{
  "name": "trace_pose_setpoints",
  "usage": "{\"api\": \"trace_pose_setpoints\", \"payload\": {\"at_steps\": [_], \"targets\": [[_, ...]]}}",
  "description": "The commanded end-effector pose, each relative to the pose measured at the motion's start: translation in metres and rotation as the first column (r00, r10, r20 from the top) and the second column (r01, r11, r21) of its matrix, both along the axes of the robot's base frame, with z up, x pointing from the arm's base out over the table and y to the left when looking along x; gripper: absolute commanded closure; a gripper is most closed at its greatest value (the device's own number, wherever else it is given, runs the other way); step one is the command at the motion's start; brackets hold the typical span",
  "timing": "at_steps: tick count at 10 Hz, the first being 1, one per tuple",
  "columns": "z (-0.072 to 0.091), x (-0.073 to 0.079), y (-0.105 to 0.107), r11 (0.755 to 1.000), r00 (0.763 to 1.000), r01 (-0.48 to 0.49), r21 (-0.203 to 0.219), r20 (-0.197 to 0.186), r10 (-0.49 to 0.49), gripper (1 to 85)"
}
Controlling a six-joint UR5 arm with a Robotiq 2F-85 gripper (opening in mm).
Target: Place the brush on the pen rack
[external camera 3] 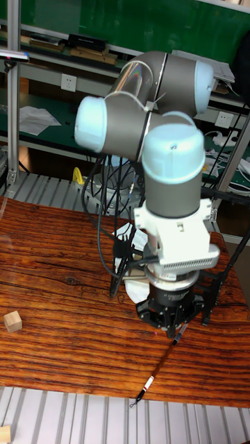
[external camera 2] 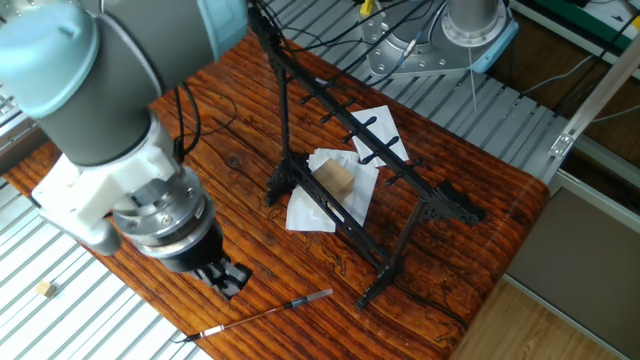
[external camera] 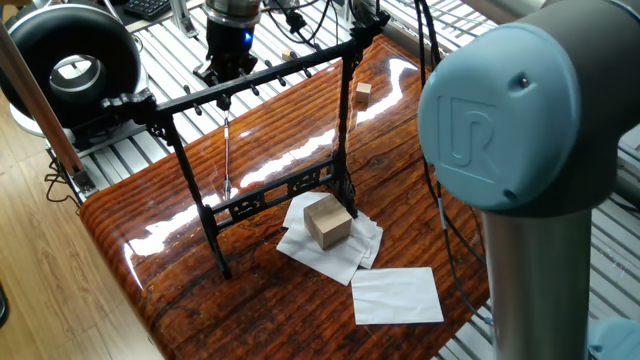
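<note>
The pen rack is a tall black metal frame standing across the wooden table. The brush, thin and dark, lies flat on the wood near the table's edge, on the far side of the rack in one fixed view. My gripper hangs low over the table just beside the brush's upper end, a short way from it. Its fingers are closed, with nothing between them.
A wooden block sits on white paper sheets by the rack's foot, with another sheet nearer the front. A small cube lies on the wood, and another cube on the metal slats. Cables hang behind.
</note>
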State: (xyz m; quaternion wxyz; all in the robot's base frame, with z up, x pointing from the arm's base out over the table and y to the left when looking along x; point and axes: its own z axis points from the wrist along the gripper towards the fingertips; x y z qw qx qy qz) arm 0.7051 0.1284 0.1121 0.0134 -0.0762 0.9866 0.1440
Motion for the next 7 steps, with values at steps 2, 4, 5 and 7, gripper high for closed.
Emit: {"api": "trace_pose_setpoints", "payload": {"at_steps": [2,4,5,7], "targets": [[-0.011,0.002,0.000,0.999,1.000,-0.017,0.035,0.017,0.017,84.7],[-0.014,0.001,0.004,0.998,1.000,-0.017,0.053,0.002,0.016,84.7],[-0.017,-0.002,0.004,0.998,1.000,-0.012,0.057,-0.010,0.013,84.7],[-0.026,-0.006,-0.006,1.000,1.000,-0.005,0.027,-0.024,0.005,84.7]]}}
